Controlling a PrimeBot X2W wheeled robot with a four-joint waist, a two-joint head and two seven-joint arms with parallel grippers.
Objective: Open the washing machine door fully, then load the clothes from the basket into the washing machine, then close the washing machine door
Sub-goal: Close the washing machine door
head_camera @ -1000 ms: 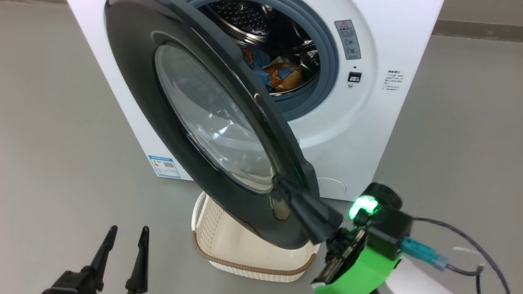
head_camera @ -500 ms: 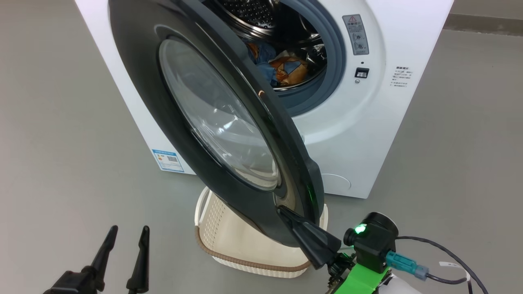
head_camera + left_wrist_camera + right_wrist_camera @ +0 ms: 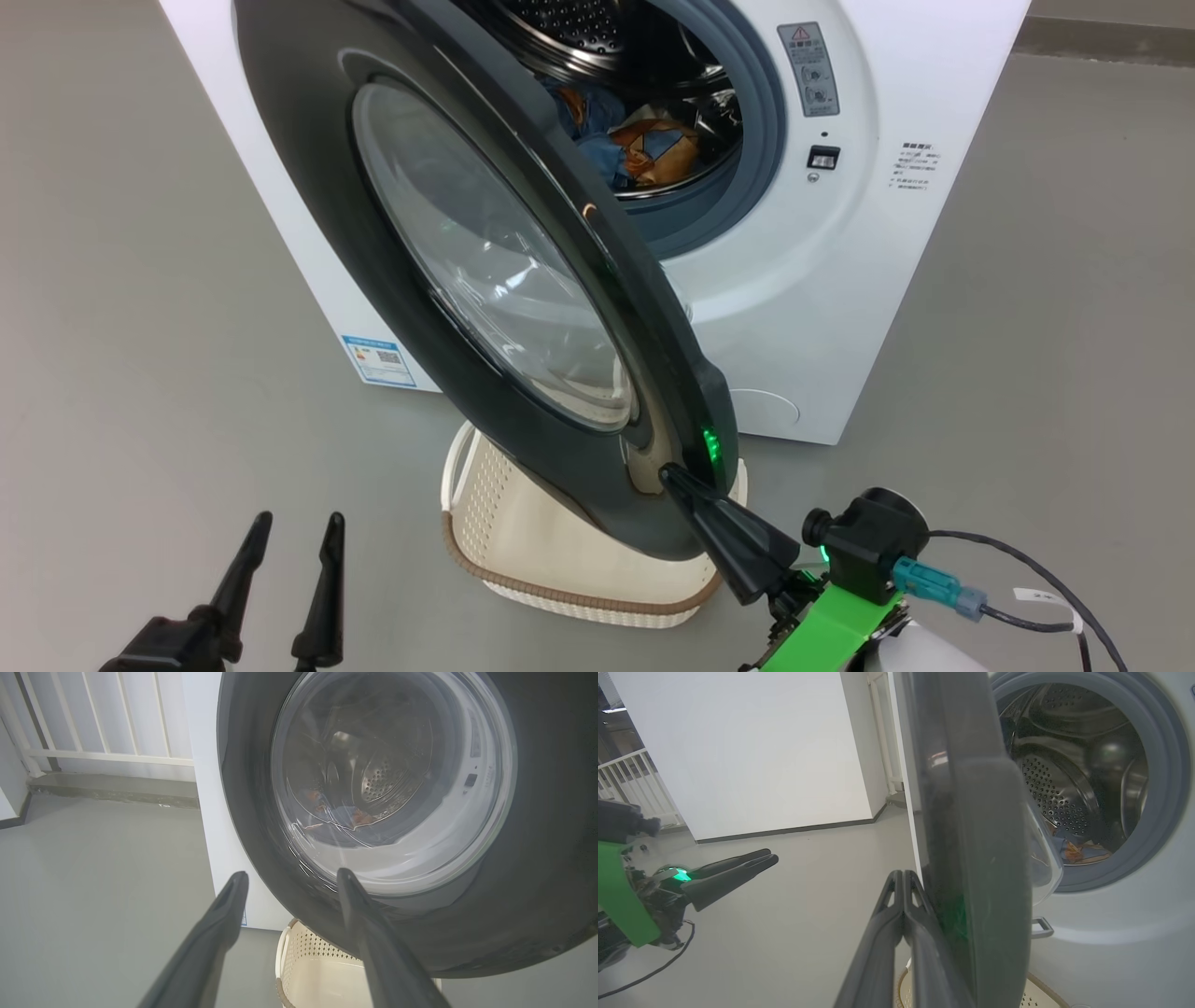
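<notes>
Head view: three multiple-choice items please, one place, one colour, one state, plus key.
1. The clothes lie: A inside the drum; B draped over its rim; C outside it.
2. The door has a rim that is: A white; B black; C blue.
3. The right pincer is: A open wide; B half open; C shut.

Key: A, the garments sit on the steel floor of the drum. B, a wide glossy black ring surrounds the clear bowl. C, its jaws are pressed together, with the tip at the door's lower edge.

Smooth grey floor (image 3: 112, 280), plain white wall (image 3: 738, 742) (dark skirting at its foot), white railing (image 3: 107, 728)
</notes>
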